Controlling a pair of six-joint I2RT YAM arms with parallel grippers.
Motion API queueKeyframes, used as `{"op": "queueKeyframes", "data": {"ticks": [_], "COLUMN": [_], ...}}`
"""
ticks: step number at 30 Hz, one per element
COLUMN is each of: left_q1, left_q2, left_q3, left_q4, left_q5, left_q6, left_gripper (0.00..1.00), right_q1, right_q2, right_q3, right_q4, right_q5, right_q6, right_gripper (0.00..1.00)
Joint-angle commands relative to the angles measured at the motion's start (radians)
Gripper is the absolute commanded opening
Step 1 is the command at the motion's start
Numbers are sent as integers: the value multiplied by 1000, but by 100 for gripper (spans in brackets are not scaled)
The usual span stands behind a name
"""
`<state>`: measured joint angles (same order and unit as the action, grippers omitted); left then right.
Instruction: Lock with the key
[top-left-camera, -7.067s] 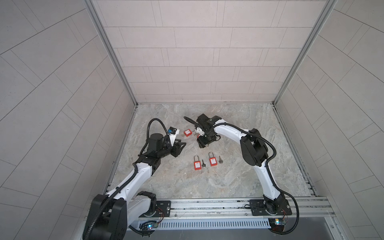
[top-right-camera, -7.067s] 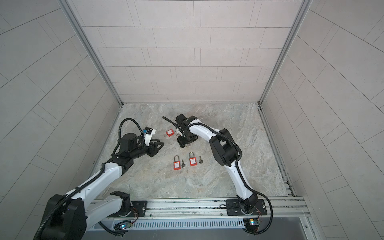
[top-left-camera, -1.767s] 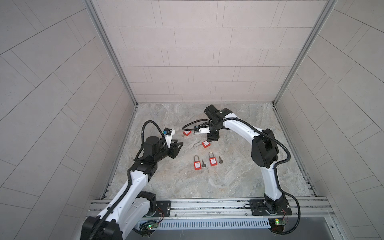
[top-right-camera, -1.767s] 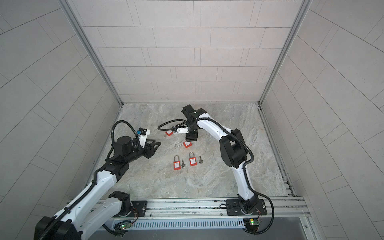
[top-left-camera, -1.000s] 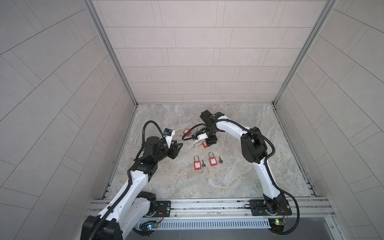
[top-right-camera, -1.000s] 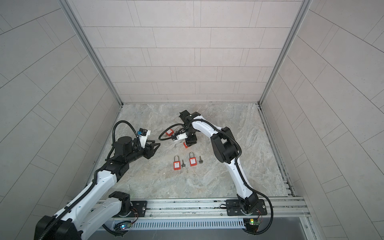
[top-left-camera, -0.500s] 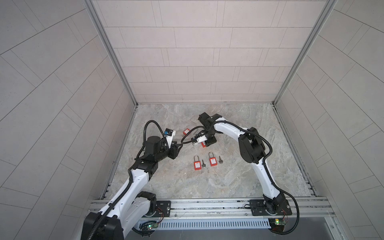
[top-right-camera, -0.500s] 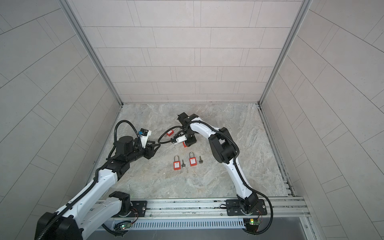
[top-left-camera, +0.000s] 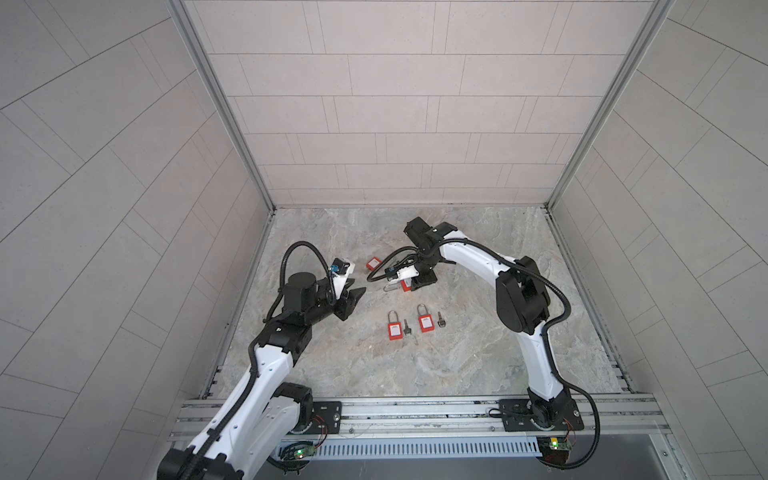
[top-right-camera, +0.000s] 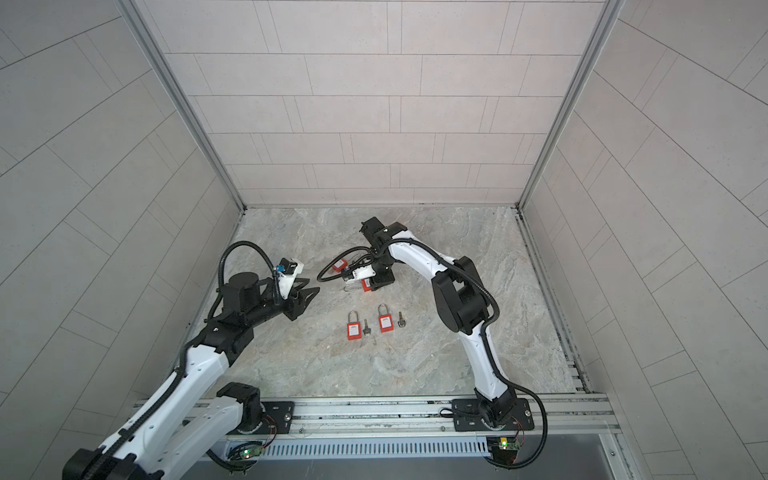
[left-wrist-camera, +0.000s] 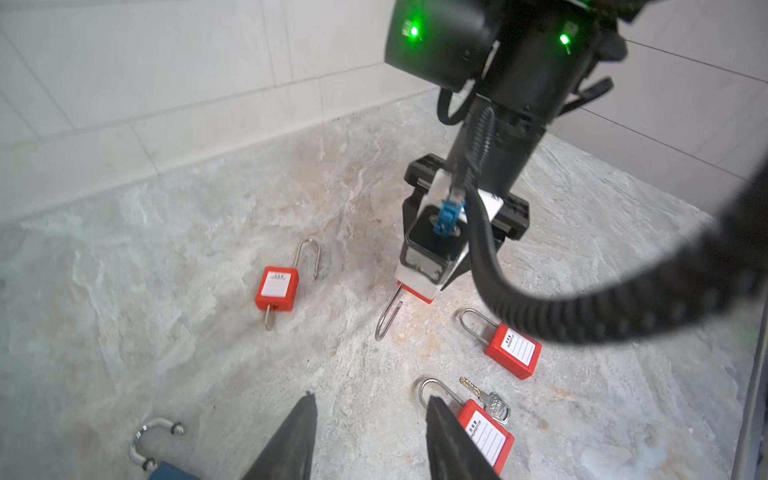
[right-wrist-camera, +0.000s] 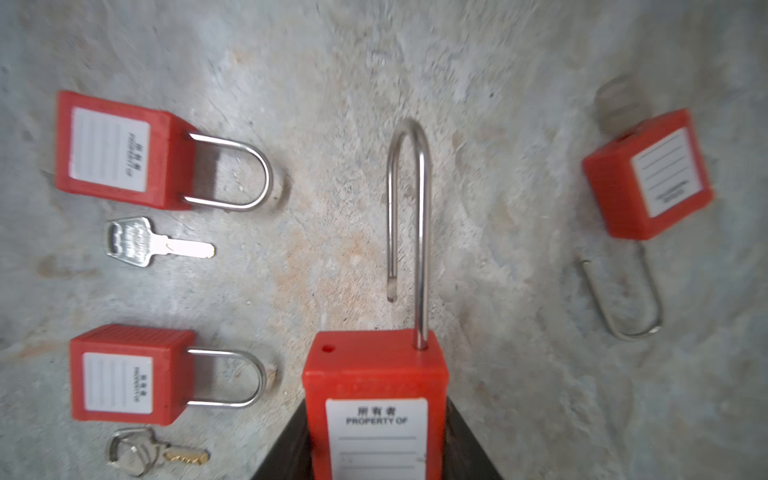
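- Nearest, around the middle of the grey marbled stone floor (top-left-camera: 457, 365), two shut red plastic padlocks lie flat side by side with their steel shackles pointing far: the left closed padlock (top-left-camera: 394, 331) and the right closed padlock (top-left-camera: 426, 322).
- A small silver key lies just right of each body, beside it and not in it: the left loose key (top-left-camera: 407, 328) and the right loose key (top-left-camera: 441, 320).
- Farther and to the left, the left gripper (left-wrist-camera: 370, 436) hangs over the floor. Its black pointed fingers (left-wrist-camera: 297, 440) are spread apart, released, with nothing between them.
- To its right, about as far, the right gripper (top-left-camera: 415, 284) is clenched on the body of the open red padlock (right-wrist-camera: 376, 399), one black finger on either side.
- This lock's long steel shackle (right-wrist-camera: 409, 208) stands sprung out of one hole and points left, toward the left gripper. I cannot tell whether it touches the floor.
- Farthest, just left of the right gripper, the far red padlock (top-left-camera: 374, 263) lies flat with its shackle open and an inserted silver key (left-wrist-camera: 269, 318) in its base.
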<state>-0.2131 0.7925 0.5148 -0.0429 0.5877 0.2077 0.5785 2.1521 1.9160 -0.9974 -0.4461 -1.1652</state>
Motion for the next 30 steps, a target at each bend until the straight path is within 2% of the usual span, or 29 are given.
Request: {"op": "queueKeyframes", "data": {"ticks": [1,7,8,9,12,17,22,30], "left_q1": [-12,-36,-44,-55,-85,-142,-153,-159], "left_q2": [-44,11,20,29,46,51,54,-5], "left_q3": [-22,-12,-12,-14,-18,-27,-31,-51], "left_q4": [12,3,9,16,12,27,26,10], "left_q5": [112,186,186,190,183,107,130,96], "left_q6": [190,287,290,294,320,336,323,275], "left_gripper": [52,56,72,99,100,99,99,100], "right_q1": [0,15,16,15,25,73,94,100], "right_q2": [-84,-205,-225,-243,-285,-326,-348,-384], "right_q3": [8,-99,-119,-140,-194,-252,-276,-297], "right_q4": [-116,-84,-76,-67,-41,-29,-12,25], "right_q5": [-114,-154,-190,-227,-282,-225,-221,-204], "right_q6": [-5,7,7,6,24,45,77,99], "right_gripper": [31,32,32,31,31,31,31,31]}}
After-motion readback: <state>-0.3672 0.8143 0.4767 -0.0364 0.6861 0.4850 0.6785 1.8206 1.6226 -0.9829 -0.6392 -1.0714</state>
